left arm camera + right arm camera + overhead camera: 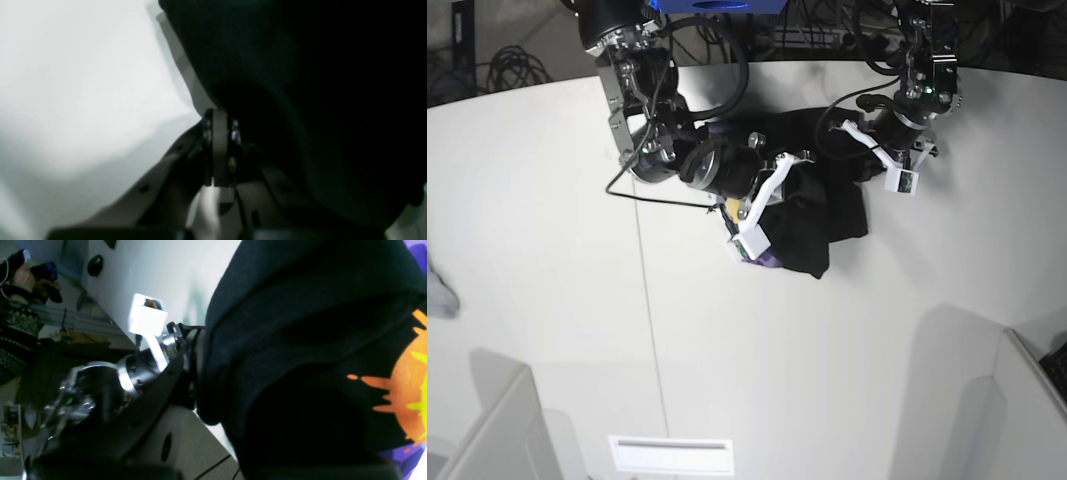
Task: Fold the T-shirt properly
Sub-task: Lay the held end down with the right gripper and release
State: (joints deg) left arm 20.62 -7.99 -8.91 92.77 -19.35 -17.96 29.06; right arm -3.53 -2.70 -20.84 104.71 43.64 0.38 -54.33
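The black T-shirt (822, 225) hangs bunched between my two arms above the white table (727, 340). In the right wrist view its cloth (300, 340) fills the right side, with the orange-yellow sun print (407, 390) and purple at the edge. My right gripper (195, 386) is shut, its tips buried in the shirt's edge; in the base view it (779, 172) sits at the shirt's left. My left gripper (219, 116) is shut on a fold of the black cloth (317, 100); in the base view it (847, 135) is at the shirt's upper right.
A small grey cloth scrap (435, 290) lies at the table's left edge. A white slotted plate (670, 455) is at the front. Grey box walls stand at the front left (497, 430) and front right (1017, 400). The left arm's white camera box (146, 318) shows beside the shirt.
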